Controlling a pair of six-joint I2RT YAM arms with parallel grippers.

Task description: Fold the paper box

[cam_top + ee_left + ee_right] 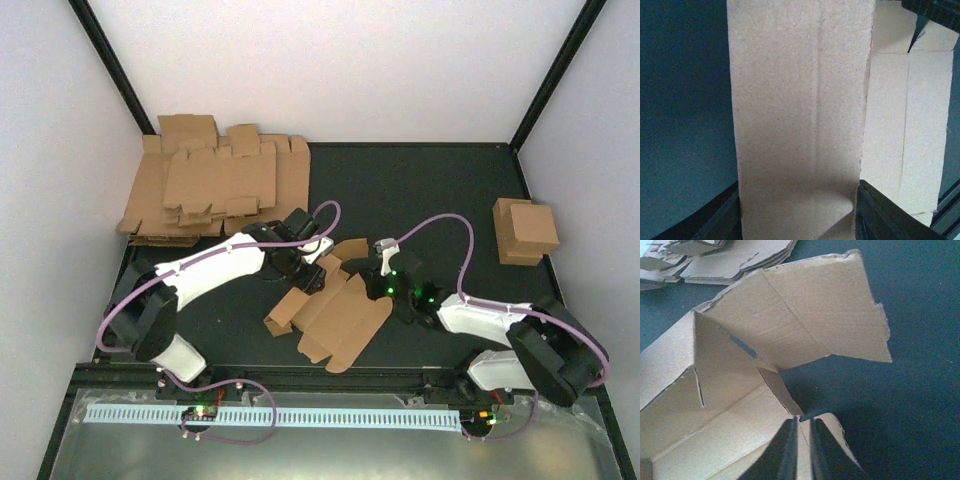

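The paper box (340,315) is a brown die-cut blank, partly folded, on the dark mat between the arms. My left gripper (312,268) is at its far left end. In the left wrist view a tall cardboard panel (800,100) stands between the fingers (880,212) and touches both, with a small crease at its base. My right gripper (372,280) is at the box's far right side. In the right wrist view it (804,442) is slightly open over a thin flap edge, with a raised side wall and a large flap (790,320) beyond.
A pile of flat brown blanks (210,185) lies at the back left and also shows in the right wrist view (730,260). A finished folded box (525,230) stands at the right edge of the mat. White walls enclose three sides.
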